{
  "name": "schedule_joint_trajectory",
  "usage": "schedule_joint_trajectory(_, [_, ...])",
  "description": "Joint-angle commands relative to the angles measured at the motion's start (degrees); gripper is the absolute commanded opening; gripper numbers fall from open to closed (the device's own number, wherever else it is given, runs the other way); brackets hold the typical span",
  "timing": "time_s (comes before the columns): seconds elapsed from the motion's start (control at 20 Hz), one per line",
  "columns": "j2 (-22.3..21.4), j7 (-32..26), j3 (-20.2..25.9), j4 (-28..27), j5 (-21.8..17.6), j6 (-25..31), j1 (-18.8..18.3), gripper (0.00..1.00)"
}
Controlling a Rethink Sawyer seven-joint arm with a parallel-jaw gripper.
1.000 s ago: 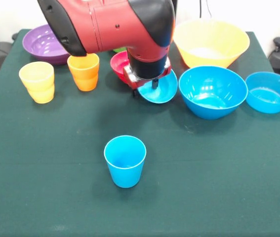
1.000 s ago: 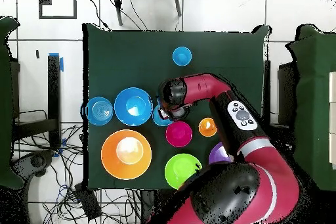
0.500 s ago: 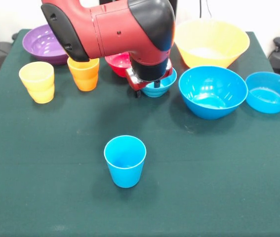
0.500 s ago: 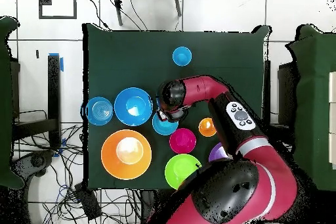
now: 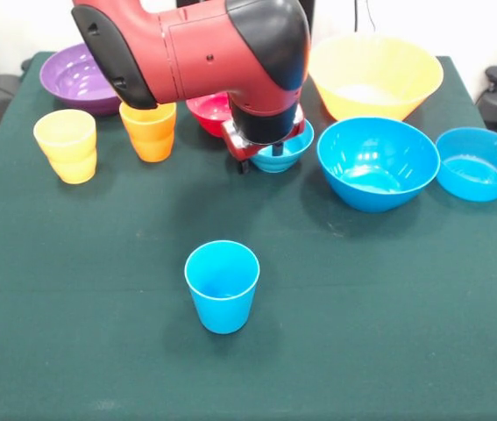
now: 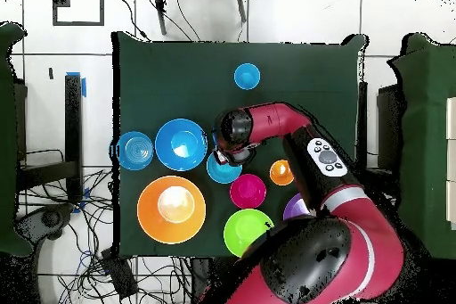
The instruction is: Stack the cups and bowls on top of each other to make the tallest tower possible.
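A red and black robot arm (image 5: pixel 195 53) reaches down over a dark green table (image 5: pixel 362 316). Its gripper (image 5: pixel 266 151) sits at the near rim of a small blue bowl (image 5: pixel 285 153), which rests level on the cloth between a red bowl (image 5: pixel 209 110) and a larger blue bowl (image 5: pixel 377 162). The fingers are open and do not pinch the rim.

A lone blue cup (image 5: pixel 222 285) stands upright near the table's middle, well apart from everything else; it looks like the intended base, with nothing on it yet. A yellow cup (image 5: pixel 67 145) and an orange cup (image 5: pixel 149 127) stand side by side, near a purple bowl (image 5: pixel 77 77). A big yellow-orange bowl (image 5: pixel 375 74) and a third blue bowl (image 5: pixel 479 162) sit at the other side.

To do this step well, the bowl should be gripped firmly by its rim, lifted clear of its neighbours, carried level, and centred over the blue cup before release, since an off-centre bowl would likely tip it.
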Motion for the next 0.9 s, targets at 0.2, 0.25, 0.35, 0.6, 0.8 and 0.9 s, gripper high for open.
schedule_joint_trajectory(0.2, [6.6, -17.2, -1.6, 0.3, -8.3, -5.9, -2.3, 1.00])
schedule_joint_trajectory(0.25, [6.7, -17.2, -1.3, 0.4, -8.1, -6.1, -2.4, 1.00])
schedule_joint_trajectory(0.35, [6.9, -17.3, -0.7, 0.5, -7.7, -6.2, -2.6, 1.00])
schedule_joint_trajectory(0.6, [6.6, -17.1, 0.6, 0.1, -6.8, -5.6, -2.8, 1.00])
schedule_joint_trajectory(0.8, [7.5, -16.7, 1.5, -0.6, -5.3, -5.2, -3.3, 1.00])
schedule_joint_trajectory(0.9, [7.6, -16.6, 1.8, -0.7, -4.9, -4.8, -3.3, 1.00])
